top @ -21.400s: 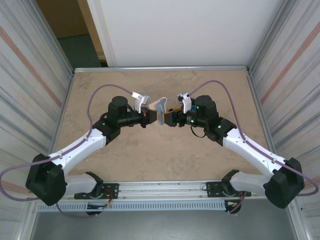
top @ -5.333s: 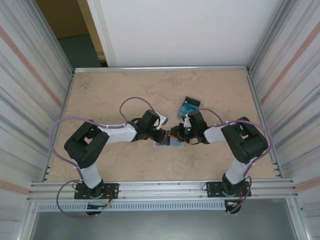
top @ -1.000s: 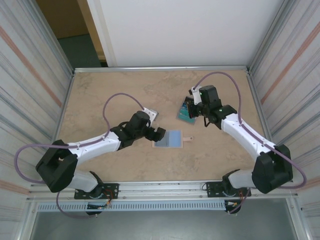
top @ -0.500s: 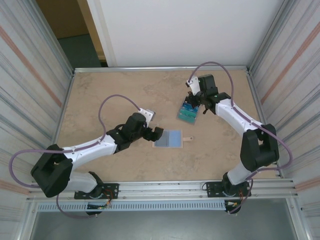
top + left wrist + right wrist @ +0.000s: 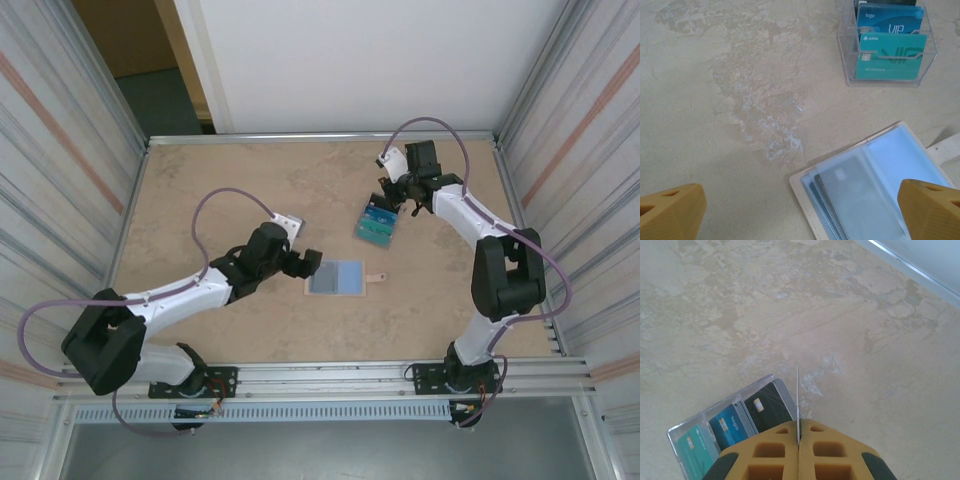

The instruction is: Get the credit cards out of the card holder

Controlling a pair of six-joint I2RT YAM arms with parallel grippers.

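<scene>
**Right end effector** (image 5: 798, 432): fingers pressed together, pinching one thin plastic card (image 5: 798, 390) seen edge-on; its colour is not readable. In the overhead view I hang at 1 o'clock of the clear plastic box (image 5: 885, 83), where the teal, blue and black credit cards (image 5: 890, 60) stand in rows.

**Left end effector** (image 5: 800, 210): spread wide, holding nothing, at 9 o'clock of the flat card holder (image 5: 335, 277). The holder has a tan edge and a pale blue inside, and lies open on the beige stone-patterned counter (image 5: 715, 125).

**Risks**
1. If the card tilts on the way down, it could catch the box rim or the standing cards. The box looks light and could be shoved or tipped.
2. The pinch covers little of the card, so it may slip.
3. Nothing pins the card holder, so pulling at a sleeve would drag it.
4. Greyish shapes lie under the sleeves (image 5: 860, 195). I cannot tell whether a card remains.

**Surroundings:** the box sits at 1 o'clock of the card holder, apart from it, with bare counter between. The small tan strap tab (image 5: 375, 277) is at the holder's 3 o'clock.
</scene>
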